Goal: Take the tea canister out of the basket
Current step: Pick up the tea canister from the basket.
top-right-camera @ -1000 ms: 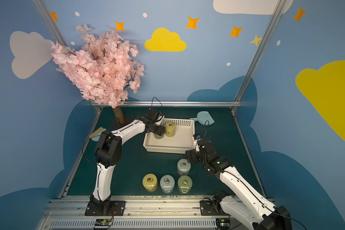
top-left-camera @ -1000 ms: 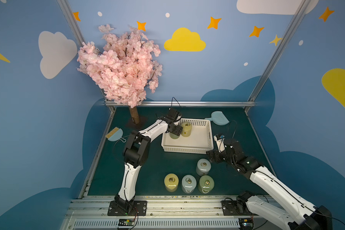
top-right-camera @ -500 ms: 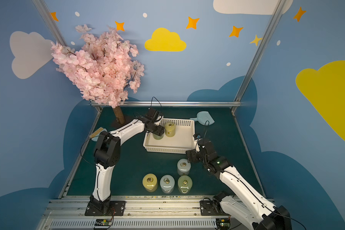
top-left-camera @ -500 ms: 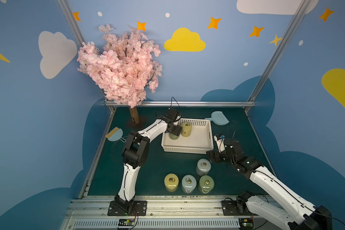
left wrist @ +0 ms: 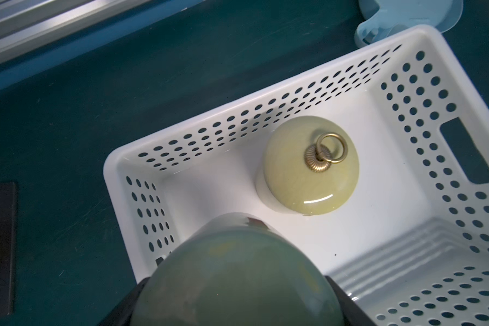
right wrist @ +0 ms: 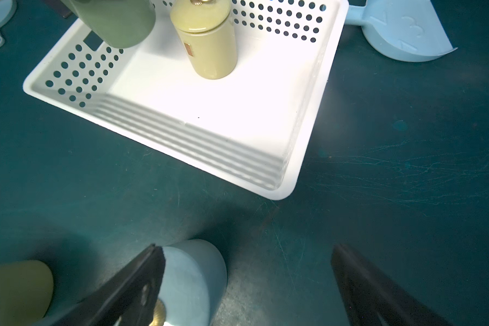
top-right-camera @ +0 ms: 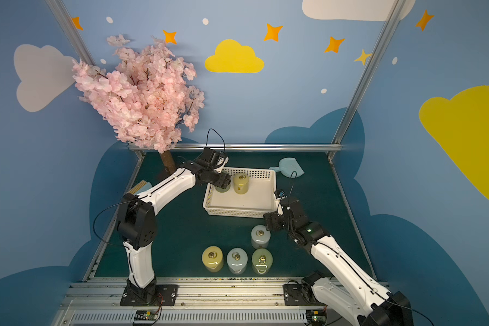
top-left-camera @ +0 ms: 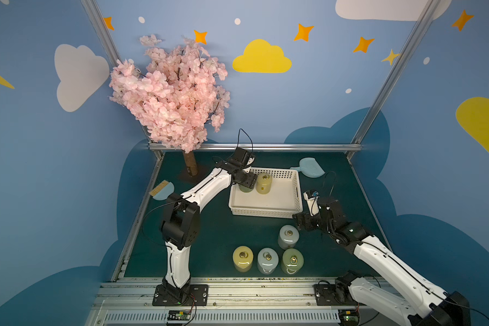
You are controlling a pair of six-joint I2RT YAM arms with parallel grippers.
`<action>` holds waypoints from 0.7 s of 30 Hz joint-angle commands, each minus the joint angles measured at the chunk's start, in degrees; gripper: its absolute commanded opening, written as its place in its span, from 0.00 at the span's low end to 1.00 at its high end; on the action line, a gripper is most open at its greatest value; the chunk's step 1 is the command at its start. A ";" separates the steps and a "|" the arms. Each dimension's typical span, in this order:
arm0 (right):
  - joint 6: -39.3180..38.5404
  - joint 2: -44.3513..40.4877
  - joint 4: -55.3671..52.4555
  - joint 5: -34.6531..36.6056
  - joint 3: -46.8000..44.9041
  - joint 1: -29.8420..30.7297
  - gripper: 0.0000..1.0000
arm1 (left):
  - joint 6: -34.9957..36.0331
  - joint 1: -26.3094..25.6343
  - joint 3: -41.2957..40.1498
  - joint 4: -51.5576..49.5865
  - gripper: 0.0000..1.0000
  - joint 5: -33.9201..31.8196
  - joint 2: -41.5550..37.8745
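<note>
In both top views we see the left arm stretched out over the basket (top-left-camera: 266, 215), the left gripper (top-left-camera: 244, 183) clamped on the green tea canister (top-left-camera: 245, 189). The canister stands upright, lid up, at the far left corner. The right gripper (top-left-camera: 299, 221) hangs jaws apart over a pale-blue canister (top-left-camera: 288, 238). The left wrist view shows fingers (left wrist: 343, 296) flanking the green lid. The right wrist view shows the canister's base over that corner. We find the left elbow swung back and left, the right arm barely moved since a second ago.
</note>
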 commanded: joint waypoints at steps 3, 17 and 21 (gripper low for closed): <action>0.19 -0.42 1.29 -0.18 -0.51 -0.22 0.98 | -0.37 -0.72 -1.41 1.68 0.51 0.01 -5.90; 0.45 -2.56 1.27 0.56 -0.54 -0.32 0.98 | -1.56 -3.03 -9.19 2.18 0.51 -1.38 -16.65; 0.58 -3.79 1.42 0.94 -2.32 -0.31 0.98 | -2.01 -4.78 -11.40 2.32 0.51 -1.44 -19.91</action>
